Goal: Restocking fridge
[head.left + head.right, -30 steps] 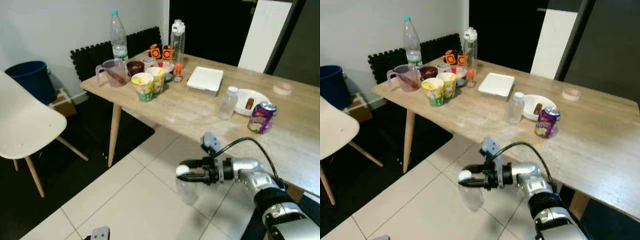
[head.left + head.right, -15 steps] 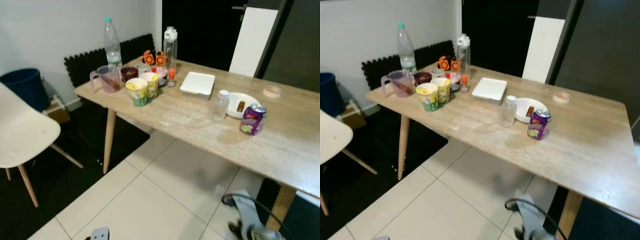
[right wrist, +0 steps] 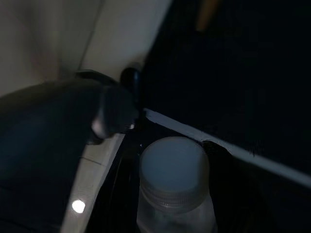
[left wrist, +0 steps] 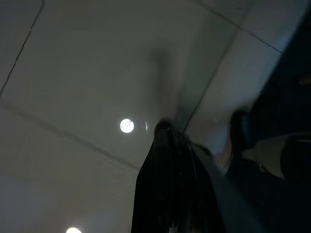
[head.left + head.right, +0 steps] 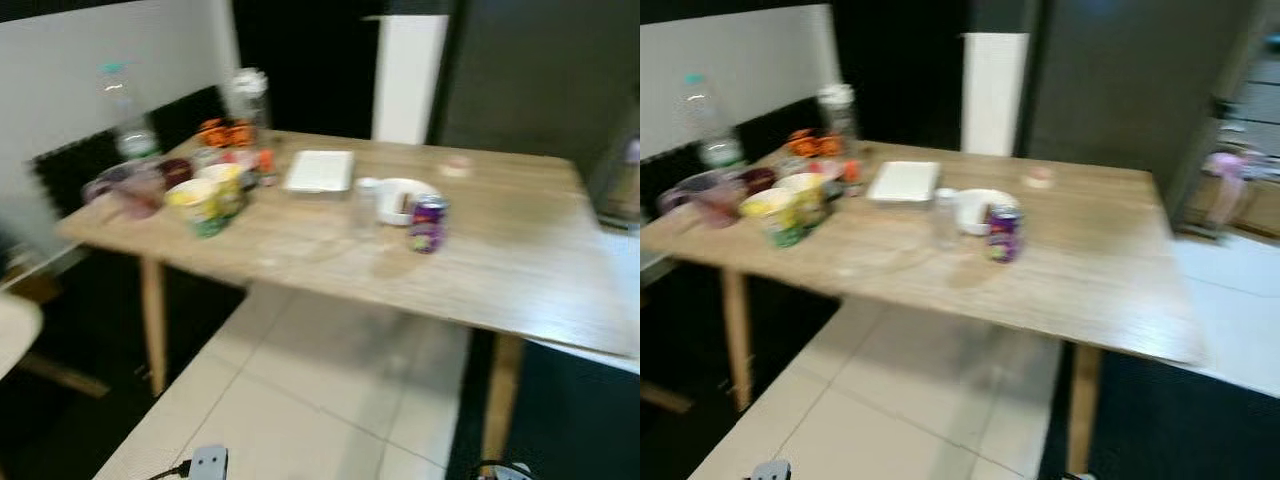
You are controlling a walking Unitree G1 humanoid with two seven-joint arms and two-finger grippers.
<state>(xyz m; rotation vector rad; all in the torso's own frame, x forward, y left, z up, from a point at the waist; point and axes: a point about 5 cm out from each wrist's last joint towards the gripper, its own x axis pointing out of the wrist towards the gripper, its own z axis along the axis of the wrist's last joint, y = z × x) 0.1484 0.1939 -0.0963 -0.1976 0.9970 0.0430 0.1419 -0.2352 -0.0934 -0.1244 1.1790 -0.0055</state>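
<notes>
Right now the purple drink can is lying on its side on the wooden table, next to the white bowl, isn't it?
Not quite. The purple drink can stands upright, not on its side. It is on the wooden table, next to the white bowl, as you say. The left eye view shows it, though the picture is blurred.

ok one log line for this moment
phase: walking, view blurred | right gripper: shut on white-capped bottle | left gripper: idle over floor | purple can: on table

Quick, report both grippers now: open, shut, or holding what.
Left gripper: jaws look closed together, nothing between them, hanging over the tiled floor.
Right gripper: jaws shut on a clear bottle with a white cap.
</notes>
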